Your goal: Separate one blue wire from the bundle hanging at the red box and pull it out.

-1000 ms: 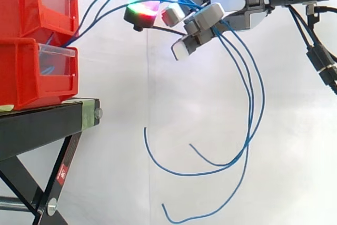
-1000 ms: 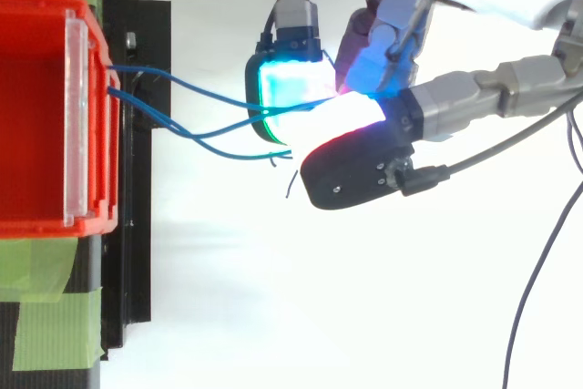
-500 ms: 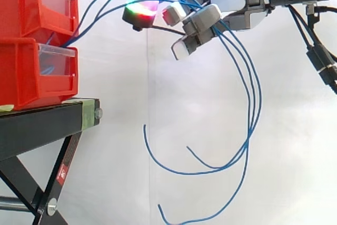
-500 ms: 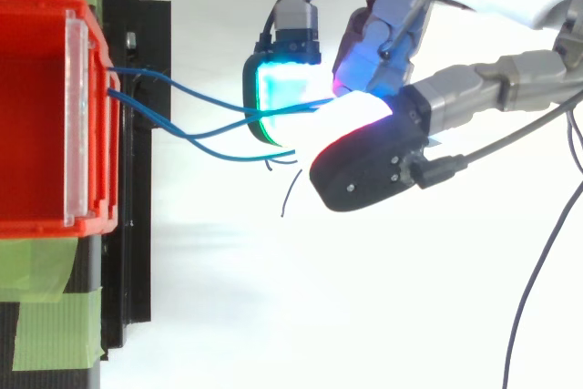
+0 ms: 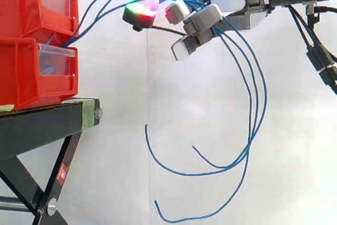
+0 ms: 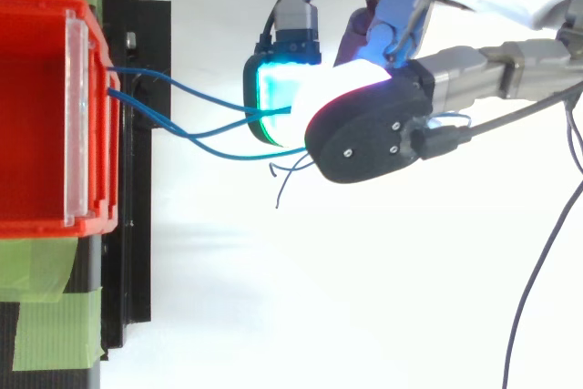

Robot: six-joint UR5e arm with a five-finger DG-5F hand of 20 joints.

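The blue wires [image 5: 200,173] run from the stacked red bins [image 5: 29,72] up over the hand [image 5: 205,18], whose curled fingers carry them loosely between parted glowing pads [image 6: 278,102]. Their free ends dangle in loose loops beside the black stand [image 5: 42,125], before the white curtain [image 5: 295,156].

Open air right of red bins [image 5: 37,51] and black stand [image 5: 47,125]. Blue wires [image 5: 258,104] cross it, strung from bins to fingers [image 5: 202,19], looping below.
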